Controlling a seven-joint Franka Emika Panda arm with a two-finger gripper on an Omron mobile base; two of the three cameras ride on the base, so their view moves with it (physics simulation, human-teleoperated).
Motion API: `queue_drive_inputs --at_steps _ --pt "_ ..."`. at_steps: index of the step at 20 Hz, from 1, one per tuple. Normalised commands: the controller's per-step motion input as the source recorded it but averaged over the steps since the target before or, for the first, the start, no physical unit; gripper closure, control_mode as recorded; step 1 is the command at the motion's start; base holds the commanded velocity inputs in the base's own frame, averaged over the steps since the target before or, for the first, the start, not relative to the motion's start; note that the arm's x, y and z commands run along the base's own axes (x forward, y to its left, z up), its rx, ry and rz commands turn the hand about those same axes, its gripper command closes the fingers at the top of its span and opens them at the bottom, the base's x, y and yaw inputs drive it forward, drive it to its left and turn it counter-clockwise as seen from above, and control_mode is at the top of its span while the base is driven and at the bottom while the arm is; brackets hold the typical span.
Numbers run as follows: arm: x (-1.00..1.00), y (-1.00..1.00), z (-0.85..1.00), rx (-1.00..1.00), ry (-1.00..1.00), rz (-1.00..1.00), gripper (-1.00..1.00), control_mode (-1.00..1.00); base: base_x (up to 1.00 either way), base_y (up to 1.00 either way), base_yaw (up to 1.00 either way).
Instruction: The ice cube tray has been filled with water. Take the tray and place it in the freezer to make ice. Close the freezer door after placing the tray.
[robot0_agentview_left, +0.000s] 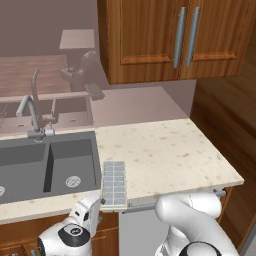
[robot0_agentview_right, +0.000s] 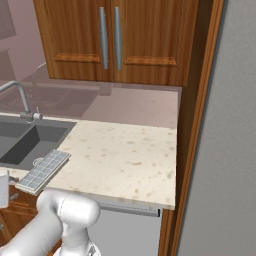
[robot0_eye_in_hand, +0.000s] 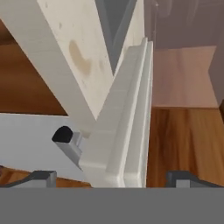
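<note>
While the tray (robot0_agentview_left: 114, 183) lies on the near edge of the counter (robot0_agentview_left: 165, 155), just right of the sink (robot0_agentview_left: 47, 162), its near end sticks out past the counter lip. The gripper (robot0_eye_in_hand: 111, 177) is at that overhanging end, seen edge-on in the hand view, with the fingertips (robot0_eye_in_hand: 41, 177) spread wide to either side and apparently not touching, so the jaws are open and nothing is held. Judged step: grasping the tray. To do it well: centre the jaws on the tray's short end, push in far enough for the pads to get past the rim, and close firmly. It's full of water, so keep it level, lift slowly and don't tilt the wrist. No freezer visible yet, so expect a carry.
</note>
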Motion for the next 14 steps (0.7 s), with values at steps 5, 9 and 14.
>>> queue_drive_inputs --at_steps 5,9,14 --pt "0.0 -0.21 0.0 0.0 0.0 0.07 -1.0 -1.0 0.0 0.0 0.0" --pt "0.0 -0.17 -0.01 0.0 0.0 0.06 -1.0 -1.0 0.0 0.0 0.0" --pt "0.1 -0.12 -0.1 0.0 0.0 0.07 -1.0 -1.0 0.0 0.0 0.0"
